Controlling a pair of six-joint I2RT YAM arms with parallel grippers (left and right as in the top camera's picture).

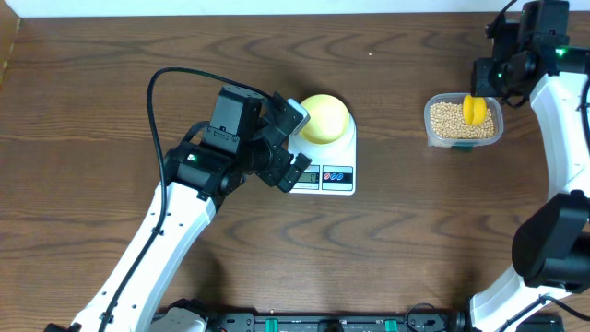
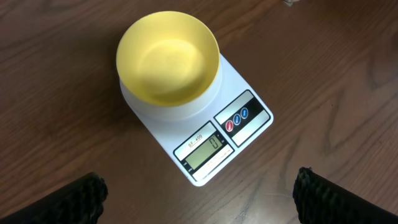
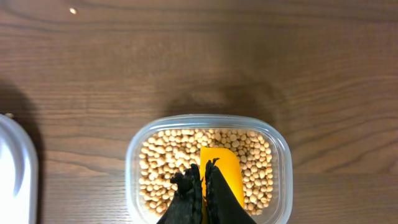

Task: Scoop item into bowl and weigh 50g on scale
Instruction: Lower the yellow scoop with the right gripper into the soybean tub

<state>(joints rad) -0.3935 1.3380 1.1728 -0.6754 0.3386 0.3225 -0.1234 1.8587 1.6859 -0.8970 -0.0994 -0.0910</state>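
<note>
Bowl (image 2: 168, 59) on scale (image 2: 244, 81), scoop (image 3: 224, 168) above beans (image 3: 165, 158)
The empty pale yellow bowl sits on the white scale; the left pincer (image 2: 202, 198) hangs released near it. The right pincer (image 3: 203, 186) is clenched on the yellow scoop, above the beans in the clear tub (image 3: 280, 144), well apart.

The bowl (image 1: 325, 118) sits on the far part of the scale (image 1: 332, 177), mid-bench (image 1: 415, 240), with the display end near. Well apart to the right stands a tub (image 1: 429, 121) holding beans (image 1: 447, 120), with a scoop (image 1: 475, 109) held above them.
</note>
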